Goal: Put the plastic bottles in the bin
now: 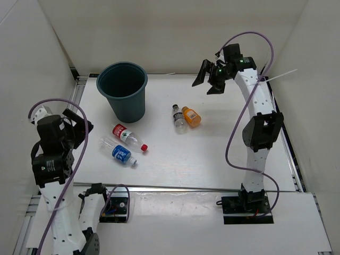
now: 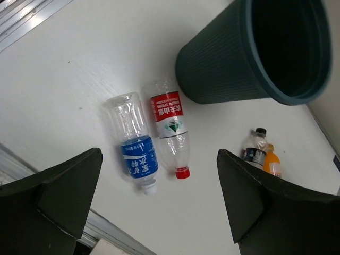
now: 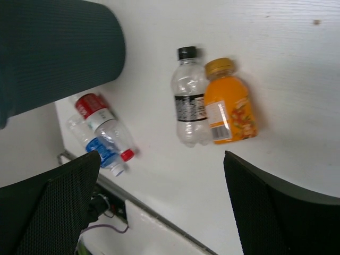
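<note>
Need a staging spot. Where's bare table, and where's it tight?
Bare: the table near right, between the orange bottle and the right arm, and the strip between the two bottle pairs. Tight: left side, where the red-label bottle and blue-label bottle lie side by side close to the bin.

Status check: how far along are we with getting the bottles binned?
Done: nothing; the bin looks empty as far as its inside shows. In hand: nothing; left claw and right claw are open and empty. Left: all four, lying on the table: red-label bottle, blue-label bottle, dark-cap bottle, orange bottle.
</note>
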Controlling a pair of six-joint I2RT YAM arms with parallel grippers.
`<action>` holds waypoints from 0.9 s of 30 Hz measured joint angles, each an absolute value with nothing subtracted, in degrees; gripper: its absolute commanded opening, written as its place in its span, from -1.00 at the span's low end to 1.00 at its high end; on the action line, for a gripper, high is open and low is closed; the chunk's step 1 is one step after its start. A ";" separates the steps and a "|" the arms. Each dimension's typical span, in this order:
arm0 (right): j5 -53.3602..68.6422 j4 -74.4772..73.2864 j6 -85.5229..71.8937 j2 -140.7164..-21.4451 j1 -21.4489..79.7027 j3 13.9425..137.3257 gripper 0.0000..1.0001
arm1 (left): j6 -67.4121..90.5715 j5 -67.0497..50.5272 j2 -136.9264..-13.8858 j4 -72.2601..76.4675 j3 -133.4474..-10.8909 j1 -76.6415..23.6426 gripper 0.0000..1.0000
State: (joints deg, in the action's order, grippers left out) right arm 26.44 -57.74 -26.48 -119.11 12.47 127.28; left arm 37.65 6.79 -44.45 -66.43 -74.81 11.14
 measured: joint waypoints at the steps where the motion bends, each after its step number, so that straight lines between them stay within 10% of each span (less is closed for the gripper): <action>1: 25.26 -57.89 -25.98 -120.20 12.47 127.70 1.00 | 37.04 5.96 -43.57 -65.93 -74.87 11.14 1.00; 27: 16.62 -58.26 -18.85 -133.14 17.87 123.15 1.00 | 34.26 -1.32 -47.68 -70.17 -72.42 11.11 1.00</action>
State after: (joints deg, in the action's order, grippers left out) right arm 16.62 -58.26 -18.85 -133.14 17.87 123.15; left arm 34.26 -1.32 -47.68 -70.17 -72.42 11.11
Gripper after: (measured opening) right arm 0.999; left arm 1.000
